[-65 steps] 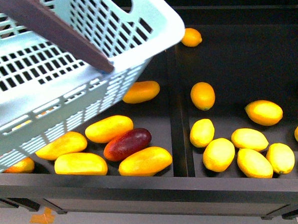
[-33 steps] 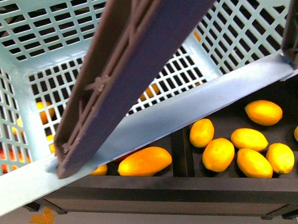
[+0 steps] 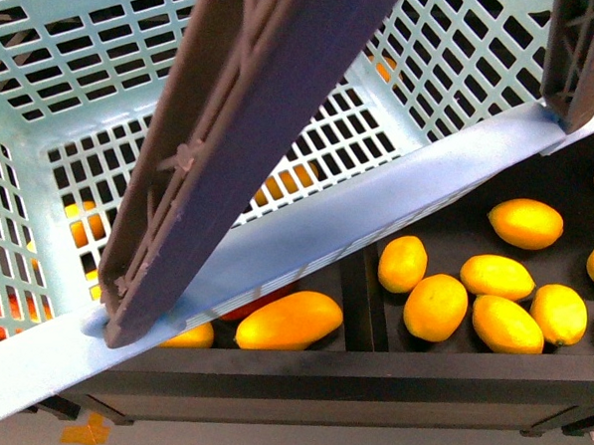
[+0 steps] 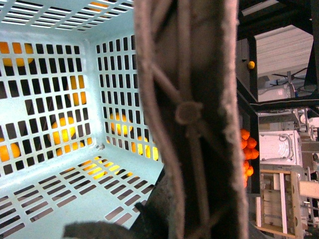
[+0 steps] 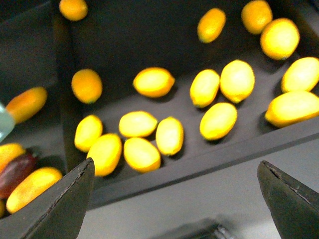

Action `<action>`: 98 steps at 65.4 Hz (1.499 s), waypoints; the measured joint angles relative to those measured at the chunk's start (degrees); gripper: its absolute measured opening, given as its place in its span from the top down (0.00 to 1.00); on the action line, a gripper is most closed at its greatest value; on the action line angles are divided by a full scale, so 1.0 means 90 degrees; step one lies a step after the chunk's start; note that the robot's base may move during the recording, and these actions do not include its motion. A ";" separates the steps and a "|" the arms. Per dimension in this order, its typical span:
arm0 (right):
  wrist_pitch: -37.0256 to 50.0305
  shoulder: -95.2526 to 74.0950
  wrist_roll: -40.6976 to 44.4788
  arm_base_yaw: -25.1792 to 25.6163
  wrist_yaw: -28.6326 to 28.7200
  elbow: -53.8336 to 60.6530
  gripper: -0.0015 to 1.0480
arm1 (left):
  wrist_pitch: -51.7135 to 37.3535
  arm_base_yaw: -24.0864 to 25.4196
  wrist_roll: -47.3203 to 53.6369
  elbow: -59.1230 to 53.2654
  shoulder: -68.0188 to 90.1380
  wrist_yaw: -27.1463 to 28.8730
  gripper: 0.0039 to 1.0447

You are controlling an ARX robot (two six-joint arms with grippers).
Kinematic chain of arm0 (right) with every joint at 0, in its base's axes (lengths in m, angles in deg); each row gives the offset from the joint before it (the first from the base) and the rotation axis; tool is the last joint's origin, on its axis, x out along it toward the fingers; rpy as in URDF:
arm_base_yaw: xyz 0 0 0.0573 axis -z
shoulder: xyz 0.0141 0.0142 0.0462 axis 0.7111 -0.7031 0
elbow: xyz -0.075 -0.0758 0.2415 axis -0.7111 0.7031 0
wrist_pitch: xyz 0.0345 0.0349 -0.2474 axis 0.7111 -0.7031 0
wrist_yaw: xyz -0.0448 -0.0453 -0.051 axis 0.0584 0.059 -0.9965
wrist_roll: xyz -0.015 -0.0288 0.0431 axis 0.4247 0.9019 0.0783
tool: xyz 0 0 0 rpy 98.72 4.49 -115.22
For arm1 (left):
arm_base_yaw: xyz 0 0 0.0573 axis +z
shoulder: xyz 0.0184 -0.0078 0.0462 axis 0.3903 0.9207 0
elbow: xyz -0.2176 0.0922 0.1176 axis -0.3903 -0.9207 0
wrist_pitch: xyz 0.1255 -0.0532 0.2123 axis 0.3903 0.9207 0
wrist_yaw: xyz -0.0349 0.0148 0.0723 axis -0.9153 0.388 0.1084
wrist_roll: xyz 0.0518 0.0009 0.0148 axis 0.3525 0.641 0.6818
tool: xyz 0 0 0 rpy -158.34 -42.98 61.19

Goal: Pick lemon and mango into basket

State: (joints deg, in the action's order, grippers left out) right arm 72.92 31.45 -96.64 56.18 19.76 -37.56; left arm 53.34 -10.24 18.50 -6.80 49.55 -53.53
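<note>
Right tool (image 5: pixel 175 167): jaws spread wide apart.

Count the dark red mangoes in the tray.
1. The dark red mango lies in the left compartment beside a yellow mango, mostly covered by the basket in the front view. The basket may hide others.

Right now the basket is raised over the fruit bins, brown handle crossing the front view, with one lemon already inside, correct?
No lemon is inside. The basket is empty: the left wrist view shows bare slotted floor and walls, yellow fruit only showing through the slots. It is raised over the fruit bins, brown handle crossing the front view.
</note>
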 joint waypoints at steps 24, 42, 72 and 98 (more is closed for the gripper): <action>0.2929 -0.6101 -0.0857 -0.0471 -0.0155 -0.2108 0.08 | 0.0002 0.0000 -0.0002 0.0002 -0.0002 0.0017 0.96; 0.2662 -0.9061 -0.2033 -0.0724 -0.0447 -0.4316 0.08 | 0.0002 0.0000 0.0000 0.0000 -0.0002 0.0022 0.96; 0.1858 -1.1349 -0.2856 -0.0884 -0.0641 -0.6540 0.08 | 0.0002 0.0000 0.0000 0.0002 -0.0002 0.0024 0.96; 0.1523 -1.2004 -0.3206 -0.0957 -0.0588 -0.7575 0.08 | 0.0002 0.0000 0.0000 0.0002 -0.0002 0.0027 0.96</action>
State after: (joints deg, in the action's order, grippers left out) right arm 86.63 -76.59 -125.49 47.57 14.47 -105.74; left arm 53.36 -10.24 18.50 -6.78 49.52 -53.29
